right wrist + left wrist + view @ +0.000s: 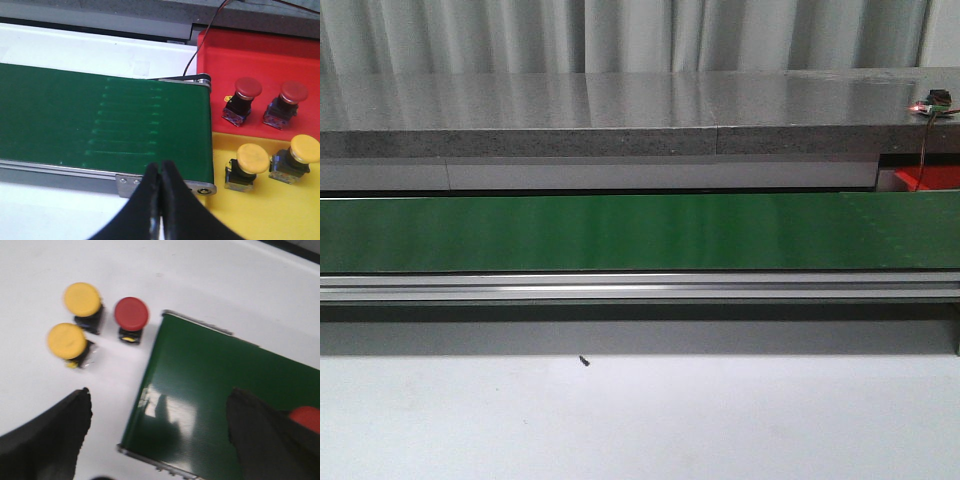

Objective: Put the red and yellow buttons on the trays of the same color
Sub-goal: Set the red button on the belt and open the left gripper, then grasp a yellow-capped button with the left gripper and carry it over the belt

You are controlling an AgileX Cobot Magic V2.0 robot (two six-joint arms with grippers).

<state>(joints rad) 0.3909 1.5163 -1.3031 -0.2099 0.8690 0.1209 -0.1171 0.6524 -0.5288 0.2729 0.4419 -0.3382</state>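
Left jaws gape above two yellow buttons (75,325) and one red button (131,314); right jaws shut empty.

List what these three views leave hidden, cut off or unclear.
- Front view: red tray mostly hidden behind the green belt; arms and buttons absent.
- Left wrist view: one red button cut off behind a pincer finger; picture blurred.
- Right wrist view: yellow tray cropped by the frame edge.

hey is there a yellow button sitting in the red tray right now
No, the red tray holds only two red buttons; both yellow buttons sit in the yellow tray.
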